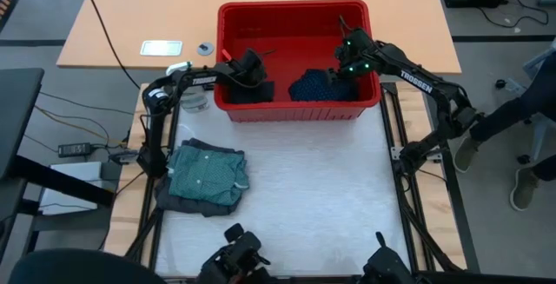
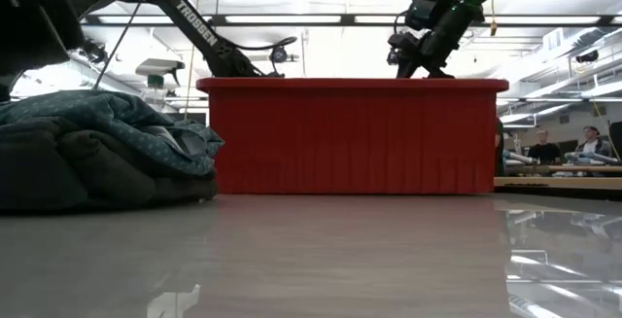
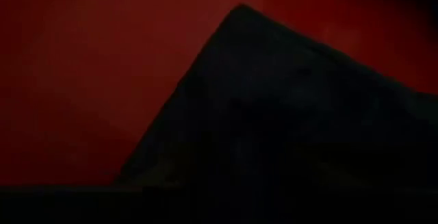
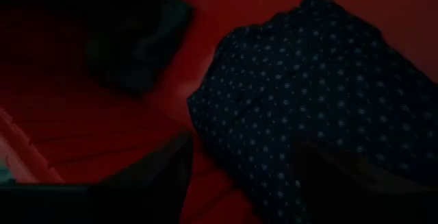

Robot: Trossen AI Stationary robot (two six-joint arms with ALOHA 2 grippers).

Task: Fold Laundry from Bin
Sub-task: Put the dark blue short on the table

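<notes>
My left gripper (image 1: 252,69) hung over the dark garment (image 1: 254,91) in the bin (image 1: 291,110), grip unclear; my right gripper (image 1: 346,58) gaped over the navy dotted piece (image 4: 321,87)

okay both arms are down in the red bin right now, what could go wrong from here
1. The left gripper is down on the dark grey piece near the red bin's front wall; a lift could snag the cloth on the rim or drag the bin.
2. The right gripper hangs open over the navy dotted piece; it may pinch only a fold and drop it.
3. A garment carried out could land on the teal-green dotted T-shirt and dishevel that stack.
</notes>
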